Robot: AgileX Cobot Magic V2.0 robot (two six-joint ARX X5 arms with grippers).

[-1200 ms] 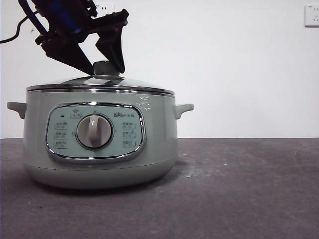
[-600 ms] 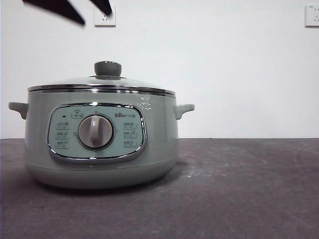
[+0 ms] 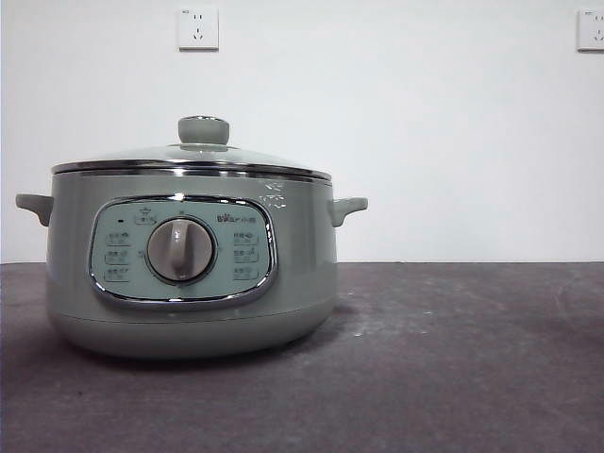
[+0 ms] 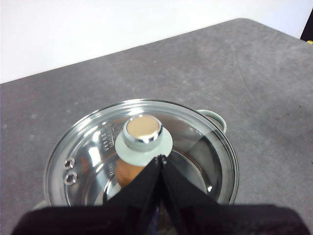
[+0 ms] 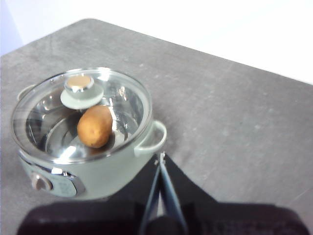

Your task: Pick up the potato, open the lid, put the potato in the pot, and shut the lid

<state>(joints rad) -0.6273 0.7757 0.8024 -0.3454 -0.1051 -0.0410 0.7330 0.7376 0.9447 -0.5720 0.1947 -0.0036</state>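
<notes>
Sitting closed, lid [image 3: 192, 157] on pot [image 3: 189, 283].

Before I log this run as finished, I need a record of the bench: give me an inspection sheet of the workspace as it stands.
Surface: dark grey table, faint pale scuffs.
Pot: the pot stands upright on the table, dial facing the front camera.
Lid: the lid sits closed on the pot's rim, knob on top.
Potato: the potato lies inside the pot, seen through the glass.
Clutter: nothing seen.
Tools: left tool shut, above the lid near the knob, holding nothing; right tool shut, off to the pot's side beyond one handle, holding nothing. Neither shows in the front view.
Cables: nothing seen.
Surroundings: white wall with two wall sockets.
</notes>
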